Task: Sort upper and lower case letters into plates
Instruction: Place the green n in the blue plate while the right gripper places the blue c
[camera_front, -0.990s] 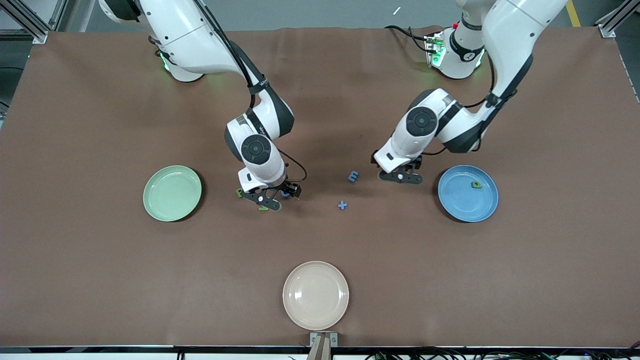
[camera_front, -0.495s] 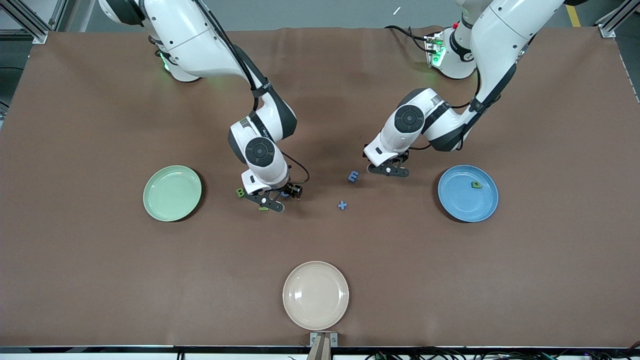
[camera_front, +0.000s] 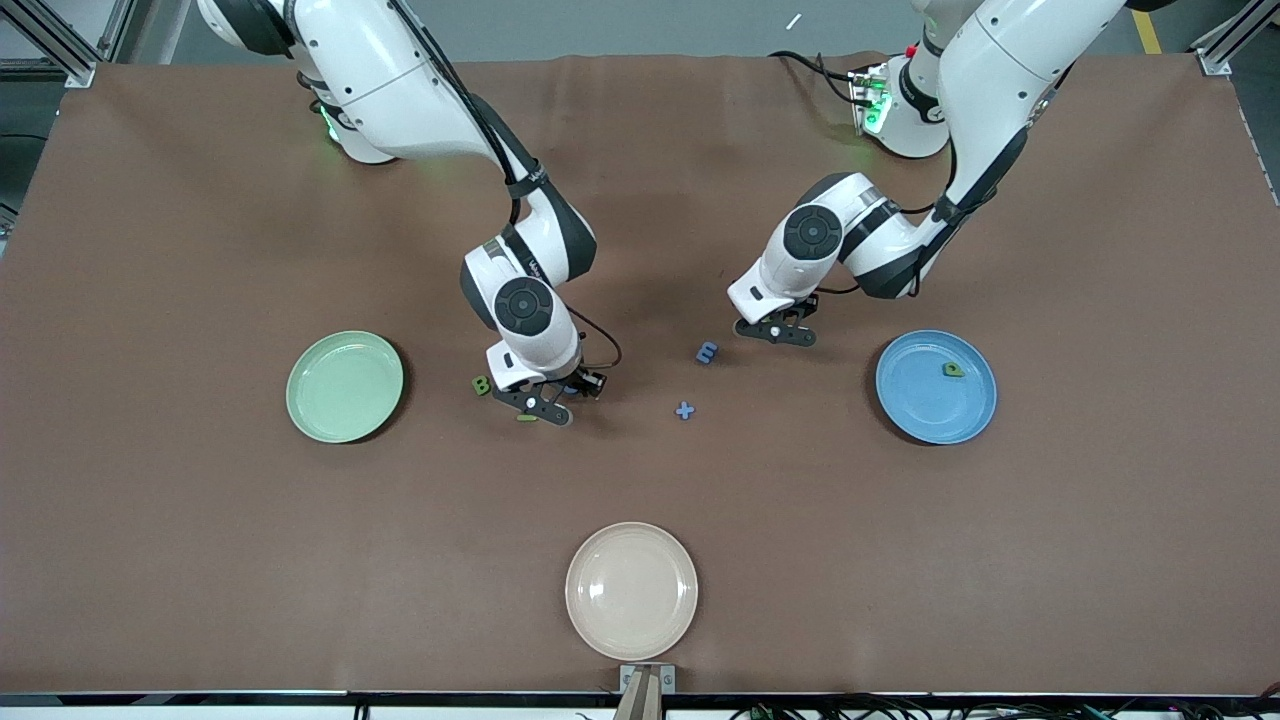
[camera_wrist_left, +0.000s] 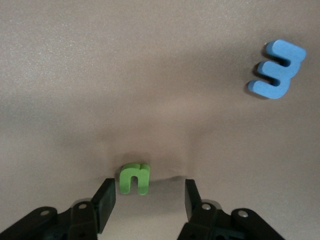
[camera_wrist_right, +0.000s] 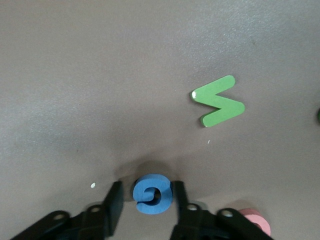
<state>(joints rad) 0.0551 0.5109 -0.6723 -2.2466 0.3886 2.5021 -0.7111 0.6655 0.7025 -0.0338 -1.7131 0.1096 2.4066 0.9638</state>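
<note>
My left gripper (camera_front: 775, 334) (camera_wrist_left: 148, 200) is low over the table between the blue plate (camera_front: 925, 405) and a blue letter m (camera_front: 707, 352) (camera_wrist_left: 277, 69). It is open, with a small green letter n (camera_wrist_left: 134, 179) lying at its fingertips, close to one finger. My right gripper (camera_front: 548, 398) (camera_wrist_right: 146, 202) is down near the light green plate (camera_front: 345, 387). Its fingers stand narrowly around a round blue letter (camera_wrist_right: 152, 194): one touches it, the other is a small gap away. A dark green letter (camera_front: 953, 369) lies in the blue plate.
A green zigzag letter (camera_wrist_right: 218, 101) (camera_front: 527, 417) and a dark green B (camera_front: 481, 384) lie beside the right gripper. A pink piece (camera_wrist_right: 255, 221) shows at its finger. A blue plus sign (camera_front: 685, 410) lies mid-table. A cream plate (camera_front: 631, 591) sits near the front edge.
The left gripper moved away from the blue plate toward the blue m and its fingers narrowed. The right gripper's fingers closed in around the blue letter.
</note>
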